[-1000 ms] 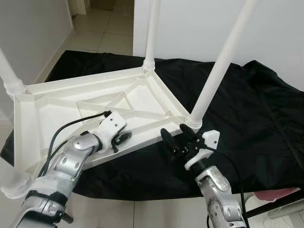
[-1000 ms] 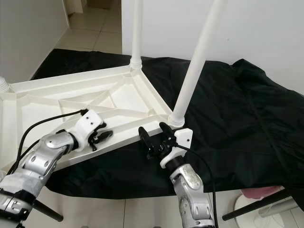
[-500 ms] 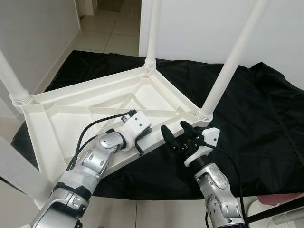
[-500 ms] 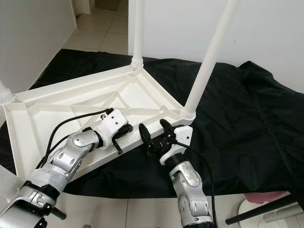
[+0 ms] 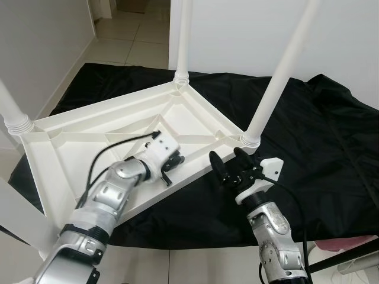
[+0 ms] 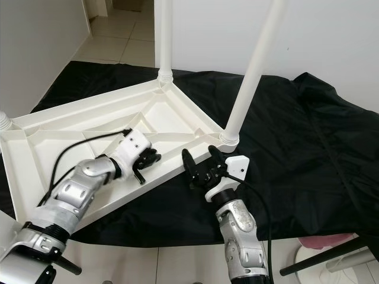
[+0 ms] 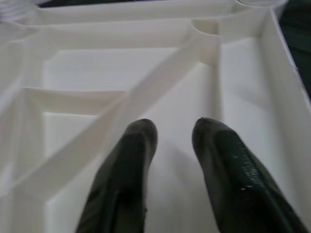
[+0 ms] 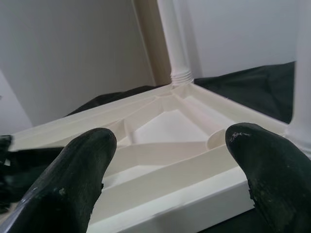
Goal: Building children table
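The upturned table (image 5: 118, 127) lies on a cloth (image 5: 308, 142) spread over a work table, legs pointing up. The left gripper (image 5: 170, 168) sits over its near rim, the right gripper (image 5: 228, 168) just right of it, near the near-right leg (image 5: 278, 74).

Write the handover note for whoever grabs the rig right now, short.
Left gripper: over the upturned white table top, inside its ribbed underside near the front rim, fingers slightly apart, holding nothing.
Right gripper: open wide, just off the front edge beside the near right leg.
Table lies upside down on the black cloth.
Done: legs stand in the corner sockets in view, including the far leg.
Left: seating cannot be judged; table not yet turned upright.
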Robot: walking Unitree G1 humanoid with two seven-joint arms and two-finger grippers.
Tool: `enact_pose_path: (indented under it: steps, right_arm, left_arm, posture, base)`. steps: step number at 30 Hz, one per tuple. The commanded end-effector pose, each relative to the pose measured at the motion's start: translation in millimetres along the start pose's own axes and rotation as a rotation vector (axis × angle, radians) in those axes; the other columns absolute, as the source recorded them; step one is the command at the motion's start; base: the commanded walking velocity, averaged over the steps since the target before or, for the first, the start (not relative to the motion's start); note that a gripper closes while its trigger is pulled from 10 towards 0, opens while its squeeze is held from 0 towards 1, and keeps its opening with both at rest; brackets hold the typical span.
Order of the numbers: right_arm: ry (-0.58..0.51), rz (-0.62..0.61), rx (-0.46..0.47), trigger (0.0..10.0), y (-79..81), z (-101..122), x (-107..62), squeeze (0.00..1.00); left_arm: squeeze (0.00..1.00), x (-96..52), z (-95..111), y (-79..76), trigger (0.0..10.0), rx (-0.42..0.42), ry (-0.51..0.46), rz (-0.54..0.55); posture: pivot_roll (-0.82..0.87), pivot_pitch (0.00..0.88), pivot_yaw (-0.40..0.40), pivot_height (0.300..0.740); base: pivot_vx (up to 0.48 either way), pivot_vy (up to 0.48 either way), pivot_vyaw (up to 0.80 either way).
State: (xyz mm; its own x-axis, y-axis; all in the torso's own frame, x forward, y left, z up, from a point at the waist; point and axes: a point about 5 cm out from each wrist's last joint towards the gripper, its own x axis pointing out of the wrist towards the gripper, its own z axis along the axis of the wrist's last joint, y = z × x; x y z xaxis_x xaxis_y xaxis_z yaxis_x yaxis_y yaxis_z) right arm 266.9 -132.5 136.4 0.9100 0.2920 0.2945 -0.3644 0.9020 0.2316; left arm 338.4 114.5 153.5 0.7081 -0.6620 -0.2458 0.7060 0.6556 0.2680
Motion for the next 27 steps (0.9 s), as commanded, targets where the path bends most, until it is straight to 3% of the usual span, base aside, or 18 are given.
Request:
enact_pose_path:
  steps: [1,2,6,12,15,21,27]
  right_arm:
    - [-0.009,-0.020,0.001,10.0,-3.8,0.7,-0.3,0.00]
    - [-0.009,-0.043,-0.017,10.0,-12.6,3.6,-2.5,0.00]
    - [-0.004,-0.054,-0.035,10.0,-18.7,5.0,-5.8,0.00]
    - [0.025,-0.053,-0.066,10.0,-23.3,1.8,-12.8,0.00]
    - [0.046,-0.042,-0.087,10.0,-24.3,-0.6,-17.3,0.00]
    - [0.066,-0.019,-0.114,10.0,-22.5,-3.2,-19.5,0.00]
    - [0.070,-0.021,-0.113,10.0,-21.9,-4.8,-19.7,0.00]
  left_arm:
    - [1.00,-0.8,3.4,1.8,10.0,-0.007,-0.008,0.013]
    - [0.00,-11.2,7.5,8.0,10.0,-0.035,-0.025,-0.001]
    - [0.00,-21.6,9.8,7.6,10.0,-0.051,-0.035,-0.063]
    - [0.00,-34.4,-1.9,-2.2,10.0,-0.032,0.029,-0.187]
    - [0.00,-41.2,-6.6,-14.5,10.0,-0.084,0.042,-0.288]
    - [0.00,-44.2,-14.5,-16.3,10.0,-0.073,0.092,-0.295]
    - [0.00,-40.5,-19.9,-6.4,10.0,-0.048,0.155,-0.189]
  posture:
    - [0.00,0.008,-0.055,0.740]
    - [0.00,0.010,-0.058,0.740]
    - [0.00,0.012,-0.059,0.740]
    - [0.00,0.015,-0.063,0.740]
    - [0.00,0.016,-0.059,0.740]
    - [0.00,0.016,-0.056,0.740]
    - [0.00,0.014,-0.054,0.740]
  base:
    - [0.000,0.000,0.00]
    - [0.000,0.000,0.00]
    - [0.000,0.000,0.00]
    - [0.000,0.000,0.00]
    - [0.000,0.000,0.00]
    - [0.000,0.000,0.00]
    - [0.000,0.000,0.00]
